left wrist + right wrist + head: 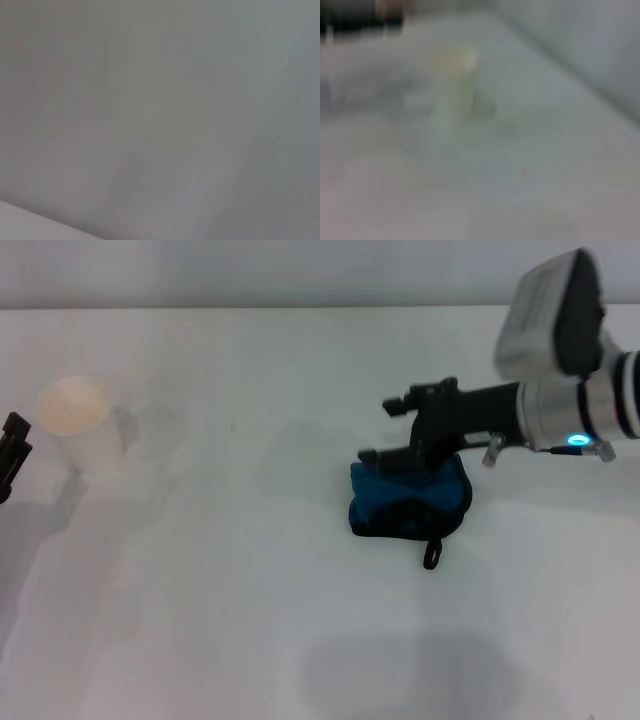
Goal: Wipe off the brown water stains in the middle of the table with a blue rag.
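Tabletop (200,620) fills nearly the whole head view: plain, matte white, smooth, with soft grey shadows lying across it and a pale wall (250,270) rising behind its far edge. No brown blotch is clear on the surface in this view; only a tiny dark speck (233,426) shows near the middle.

One blue rag (408,502) lies right of centre, bunched into a thick lump with black edging, and its single small black loop (431,556) trails onto the table toward the near side. One white paper cup (80,423) stands upright far to the left, well apart from the rag; the right wrist view shows the same cup (451,95) blurred, standing on the white surface.

Two arms are in view. The right gripper (410,455) reaches in from the right on its silver and white arm, a blue light glowing on the wrist, and is above the rag, its black fingers opening over the cloth. The left gripper (12,452) shows only as a black piece at the left edge, near the cup and well apart from the rag; whether its fingers are apart or together cannot be told. The left wrist view shows only a plain grey surface.
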{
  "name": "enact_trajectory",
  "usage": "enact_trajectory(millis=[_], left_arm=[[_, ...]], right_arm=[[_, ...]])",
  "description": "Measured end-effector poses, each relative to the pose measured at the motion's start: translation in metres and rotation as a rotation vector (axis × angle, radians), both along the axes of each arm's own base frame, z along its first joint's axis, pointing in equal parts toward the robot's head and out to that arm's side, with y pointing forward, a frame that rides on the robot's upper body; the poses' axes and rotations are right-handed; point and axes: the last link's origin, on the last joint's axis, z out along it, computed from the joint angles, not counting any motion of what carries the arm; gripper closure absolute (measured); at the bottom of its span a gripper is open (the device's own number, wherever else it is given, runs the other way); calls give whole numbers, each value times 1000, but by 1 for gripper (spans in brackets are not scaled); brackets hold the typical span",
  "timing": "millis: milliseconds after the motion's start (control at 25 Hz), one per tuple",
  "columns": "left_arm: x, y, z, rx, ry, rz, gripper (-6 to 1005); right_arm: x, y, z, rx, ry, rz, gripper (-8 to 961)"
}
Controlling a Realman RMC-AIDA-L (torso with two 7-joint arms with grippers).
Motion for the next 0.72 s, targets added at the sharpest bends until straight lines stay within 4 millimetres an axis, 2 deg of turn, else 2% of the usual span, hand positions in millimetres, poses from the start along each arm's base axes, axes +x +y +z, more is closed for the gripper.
enact_trajectory(millis=[80, 240, 440, 560, 720], left_arm=[[0, 0, 0, 1, 1, 0, 121], [-1, 0, 0, 1, 1, 2, 122], [-3, -3, 1, 9, 4, 14, 121], [-4, -5, 1, 9, 6, 18, 121], [-5, -7, 0, 11, 16, 21, 121]], right_arm=[[-2, -1, 6, 29, 116, -26, 162], [2, -3, 26, 127, 464, -131, 129], [33, -9, 55, 332, 875, -226, 123], [59, -14, 67, 501, 975, -274, 125], [91, -20, 76, 726, 949, -315, 127]])
